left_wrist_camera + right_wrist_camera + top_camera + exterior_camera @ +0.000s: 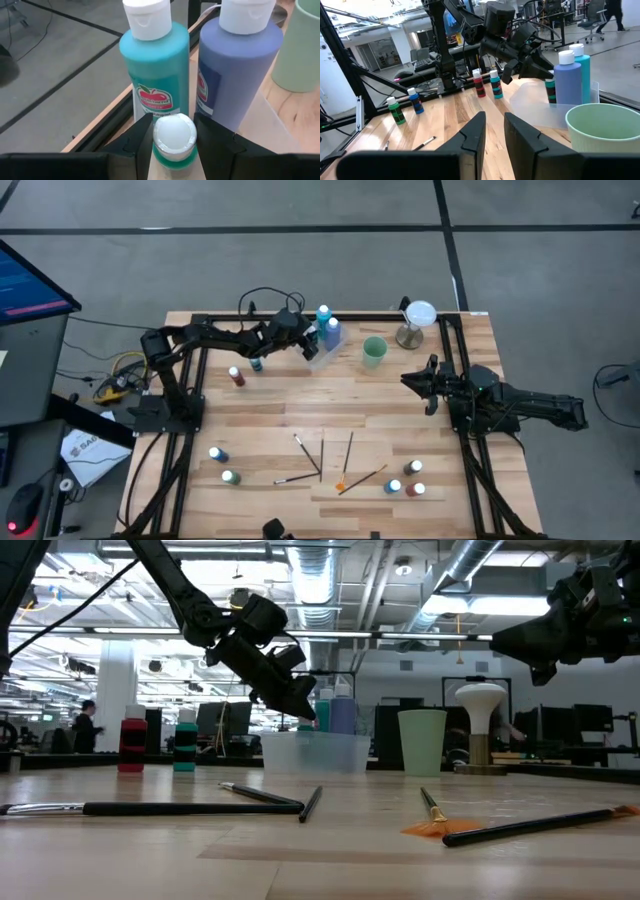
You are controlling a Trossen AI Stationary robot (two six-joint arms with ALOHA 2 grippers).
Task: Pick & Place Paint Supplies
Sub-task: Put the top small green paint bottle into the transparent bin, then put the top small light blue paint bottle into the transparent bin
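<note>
Small teal white-capped plastic paint bottle (pixel 174 142): light, rigid, slippery; left claw (pixel 174 150) clamps its cap, above clear plastic tray (pixel 322 352).

Even, bright overhead light falls on the table (pixel 400 395) with only soft shadows, while ceiling lamps glare in the low view, whose foreground brushes (pixel 190 807) are blurred, and the wrist views bend at their edges.
</note>
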